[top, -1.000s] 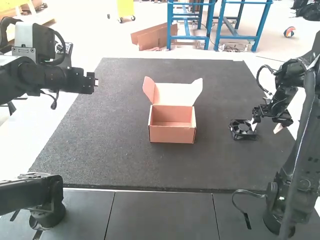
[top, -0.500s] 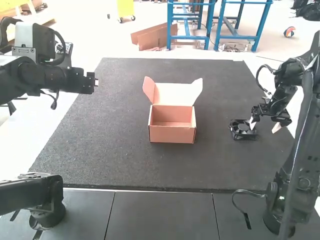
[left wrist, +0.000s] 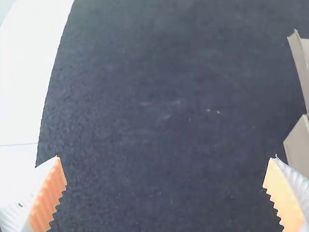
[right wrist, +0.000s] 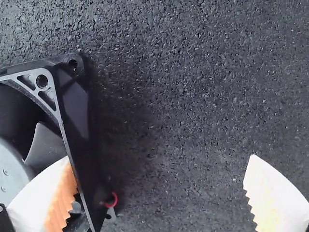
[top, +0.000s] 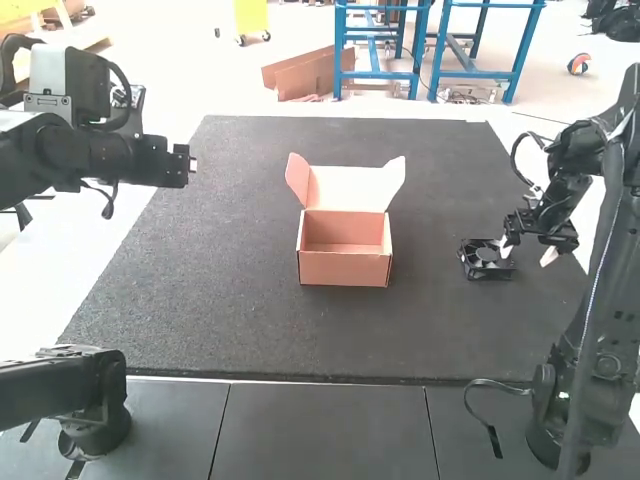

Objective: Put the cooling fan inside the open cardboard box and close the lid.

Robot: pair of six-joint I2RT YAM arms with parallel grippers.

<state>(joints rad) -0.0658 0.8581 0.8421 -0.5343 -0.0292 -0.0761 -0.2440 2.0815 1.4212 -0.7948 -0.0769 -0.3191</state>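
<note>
high view: the fan point(top: 487, 259) lies flat on the mat point(top: 230, 260), well to the right of the box point(top: 344, 248), which stands mid-mat with its lid up; the right gripper point(top: 529, 250) hangs at the fan's right edge, fingers spread, one over the fan and one out past it; the left gripper point(top: 183, 165) is held high and far to the left, well apart from both.

left wrist view: the left gripper point(left wrist: 164, 203) is wide open with nothing between its orange pads point(left wrist: 48, 198); below it is bare mat, with a box flap point(left wrist: 300, 58) at the edge.

right wrist view: the right gripper point(right wrist: 159, 203) is open, holding nothing; one finger point(right wrist: 48, 203) sits over the fan's point(right wrist: 53, 135) face, the other over bare mat, so the frame's side wall lies between them; whether the pad touches plastic i cannot tell.

judgement: the fan looks light and stiff, its frame smooth hard plastic that may slip, its blades thin and breakable; best pinched across the frame wall or two outer sides, clear of the blades, the hub and the small red wire by the corner.
</note>
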